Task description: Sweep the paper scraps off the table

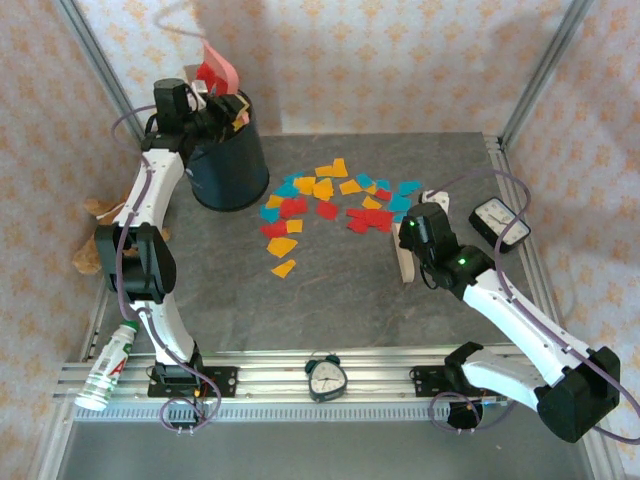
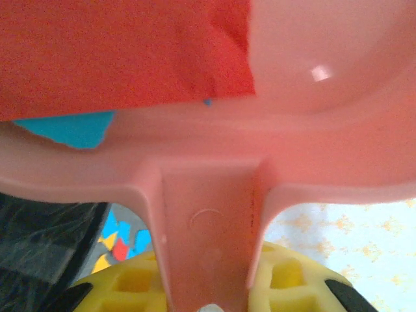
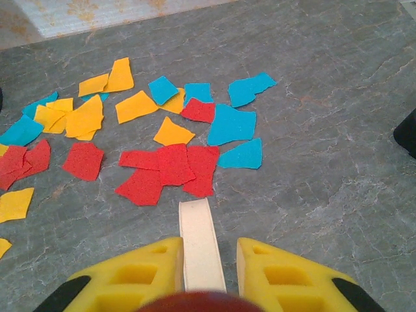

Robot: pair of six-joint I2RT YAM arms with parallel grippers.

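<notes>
Lying flat and loose near the middle of the table [image 1: 300, 300], the paper scraps [image 1: 326, 210] [image 3: 172, 164] looked to us feather-light and limp. They were red, orange and teal pieces, many overlapping, the kind that would slide under a push or flutter off if moved fast. We judged that pinching them one by one was hopeless and that a low, slow sweep would serve better, herding them from the outer edge of the patch.

The right gripper [image 3: 208, 270] [image 1: 408, 240] sat just beside the near-right edge of the patch, its jaws pinching a pale flat tool handle [image 3: 198, 234] that pointed at the red pieces.

At the far left, the left gripper [image 2: 208, 279] [image 1: 218, 108] had its jaws clamped on the stem of a pink dustpan [image 2: 312, 149] [image 1: 222, 68]. The pan was raised over a black bin [image 1: 228, 165], with a red piece [image 2: 117, 58] and a teal piece [image 2: 71, 129] in it.

The bin stood close to the leftmost scraps and could block a sweep that way. A black clock [image 1: 500, 222] lay to the right, near the right arm. An alarm clock [image 1: 327, 378], a bottle [image 1: 105, 362] and a brown soft toy [image 1: 92, 240] lay well apart from the scraps.
</notes>
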